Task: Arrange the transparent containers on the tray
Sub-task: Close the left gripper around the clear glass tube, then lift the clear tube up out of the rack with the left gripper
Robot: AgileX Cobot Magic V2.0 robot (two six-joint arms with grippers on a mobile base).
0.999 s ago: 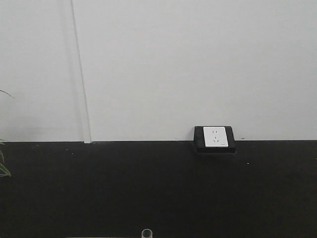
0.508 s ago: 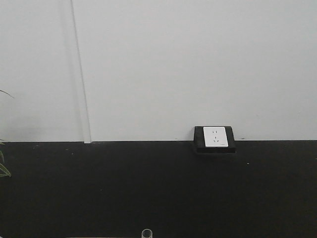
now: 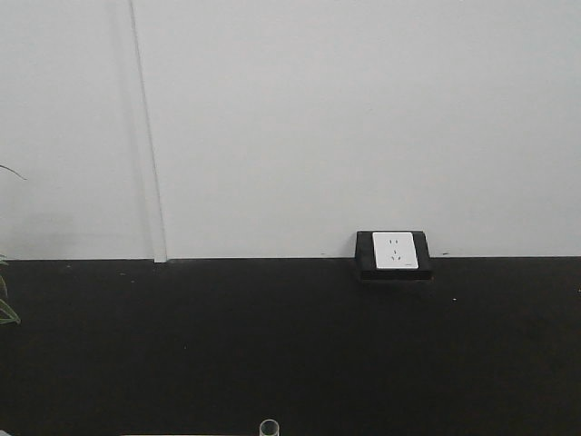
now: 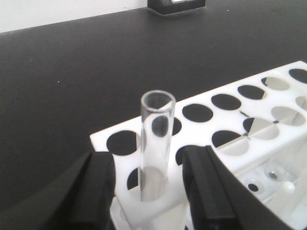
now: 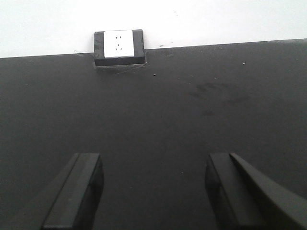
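A clear glass test tube (image 4: 156,143), one of the transparent containers, stands upright in a hole near the corner of a white rack (image 4: 216,120). My left gripper (image 4: 147,165) is open, its black fingers (image 4: 96,187) on either side of the tube with a gap on each side. The tube's round rim (image 3: 269,427) just shows at the bottom edge of the front view. My right gripper (image 5: 153,165) is open over the bare black tabletop with nothing between its fingers. The tray is out of view.
The rack has two rows of round holes running off to the right. A white wall socket in a black frame (image 3: 392,252) (image 5: 119,44) sits where the black surface meets the white wall. Plant leaves (image 3: 7,309) poke in at the left.
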